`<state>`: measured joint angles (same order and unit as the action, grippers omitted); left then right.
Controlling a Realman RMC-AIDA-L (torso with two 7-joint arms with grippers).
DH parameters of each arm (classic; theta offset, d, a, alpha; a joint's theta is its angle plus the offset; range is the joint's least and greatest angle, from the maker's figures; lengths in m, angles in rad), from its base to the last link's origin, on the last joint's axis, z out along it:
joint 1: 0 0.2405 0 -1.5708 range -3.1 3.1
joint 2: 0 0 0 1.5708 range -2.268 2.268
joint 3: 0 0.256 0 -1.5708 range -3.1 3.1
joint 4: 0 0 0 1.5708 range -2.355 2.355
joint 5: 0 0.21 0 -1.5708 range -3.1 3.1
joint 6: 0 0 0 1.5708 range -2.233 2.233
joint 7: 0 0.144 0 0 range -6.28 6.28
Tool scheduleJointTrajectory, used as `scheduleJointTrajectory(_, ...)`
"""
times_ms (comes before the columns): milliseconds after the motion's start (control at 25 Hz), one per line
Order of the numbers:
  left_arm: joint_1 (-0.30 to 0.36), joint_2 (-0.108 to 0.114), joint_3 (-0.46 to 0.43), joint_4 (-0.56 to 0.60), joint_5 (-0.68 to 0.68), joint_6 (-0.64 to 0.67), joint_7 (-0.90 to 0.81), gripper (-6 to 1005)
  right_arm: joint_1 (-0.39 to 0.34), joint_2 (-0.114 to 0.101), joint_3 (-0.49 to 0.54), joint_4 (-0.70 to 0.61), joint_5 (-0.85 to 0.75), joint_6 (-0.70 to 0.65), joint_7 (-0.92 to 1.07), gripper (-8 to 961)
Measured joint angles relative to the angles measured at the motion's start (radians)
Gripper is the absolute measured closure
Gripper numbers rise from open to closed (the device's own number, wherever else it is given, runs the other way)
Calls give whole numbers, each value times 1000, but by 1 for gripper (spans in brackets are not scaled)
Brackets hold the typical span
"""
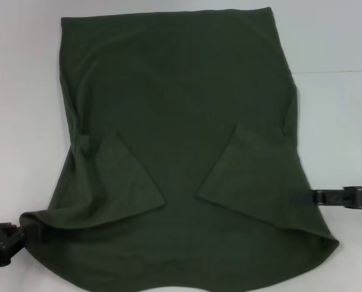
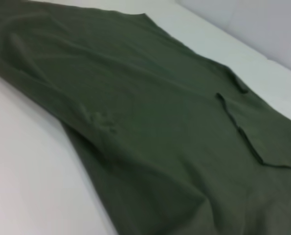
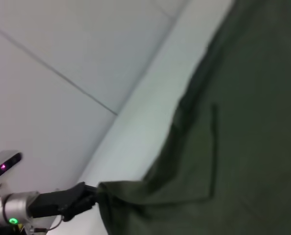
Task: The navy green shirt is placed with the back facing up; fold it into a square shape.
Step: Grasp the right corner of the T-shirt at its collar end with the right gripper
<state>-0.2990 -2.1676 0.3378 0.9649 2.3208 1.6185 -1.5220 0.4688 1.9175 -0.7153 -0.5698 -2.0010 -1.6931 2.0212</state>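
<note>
1. The left end effector point(image 1: 13, 234) sits at about 8 o'clock in the head view, at the near left corner of the navy green shirt point(image 1: 181, 158); its fingers are pinched on that bunched corner of cloth.
2. The right wrist view shows the same left end effector point(image 3: 89, 196) from across the cloth, its dark tip pressed together on the shirt's point(image 3: 243, 122) corner.
3. The right end effector point(image 1: 317, 196) comes in at about 4 o'clock in the head view, touching the shirt's right edge; I cannot tell whether its fingers are spread or pinched, since the tip meets the dark fabric.
4. The shirt lies spread on the white tabletop point(image 1: 22, 91), plain side up, filling the middle of the view from 12 o'clock down to the near edge at 6 o'clock.
5. Both short sleeves are folded inward onto the body, forming two angled flaps, one at about 8 o'clock of centre and one at about 4 o'clock.
6. In the left wrist view the shirt point(image 2: 150, 127) lies mostly flat, with one folded-in sleeve flap showing and a small wrinkle near its middle.
</note>
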Motion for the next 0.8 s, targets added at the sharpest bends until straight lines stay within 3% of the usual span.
scheduleJointTrajectory(320, 0, 0, 1, -8, -20, 4, 3, 984, -81, -43, 50, -23, -64, 2, 120, 11)
scheduleJointTrajectory(520, -2, 0, 1, -11, -23, 0, 5, 985, -109, -43, 152, -16, -150, 9, 122, 11)
scheduleJointTrajectory(800, -12, 1, 3, -18, -23, -2, 8, 985, -121, -21, 166, -11, -208, 30, 124, 11)
